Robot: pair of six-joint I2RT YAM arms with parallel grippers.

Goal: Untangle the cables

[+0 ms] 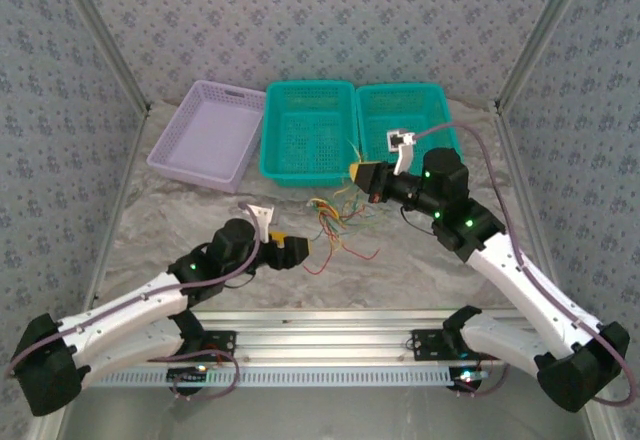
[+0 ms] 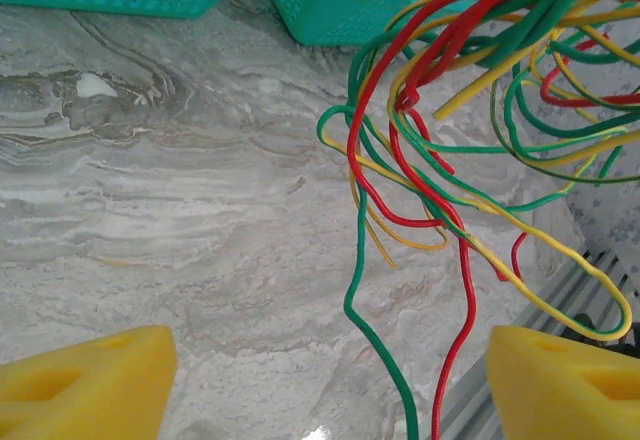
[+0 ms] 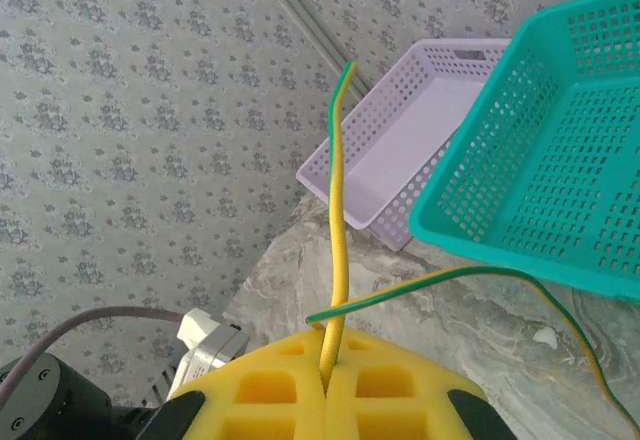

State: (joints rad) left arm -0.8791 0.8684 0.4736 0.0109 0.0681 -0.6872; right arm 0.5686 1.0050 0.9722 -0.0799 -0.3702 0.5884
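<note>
My left fingers are spread wide, low over the bench, and green and red strands of the tangled cables run down between them. My right fingers are pressed together on one yellow-green cable, raised by the front edge of the middle teal basket, above the tangle on the bench.
</note>
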